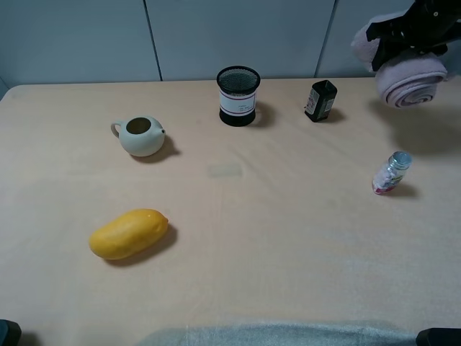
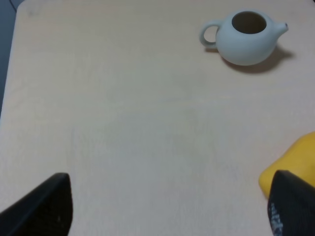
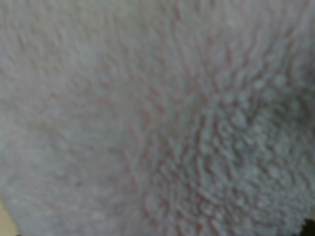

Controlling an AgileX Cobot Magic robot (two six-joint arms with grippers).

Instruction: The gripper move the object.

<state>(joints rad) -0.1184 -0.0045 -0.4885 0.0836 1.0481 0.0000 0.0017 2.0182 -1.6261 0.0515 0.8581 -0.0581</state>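
The pale mauve-pink rolled towel hangs in the air at the far right, above the table, with its spiral end facing the camera. My right gripper is shut on its middle from above. In the right wrist view the fuzzy towel fills the whole picture. My left gripper is open and empty; its two black fingertips show low over bare table near the yellow mango.
On the table are a pale teapot, a yellow mango, a black mesh cup, a small dark bottle and a small capped bottle. A grey cloth lies at the front edge.
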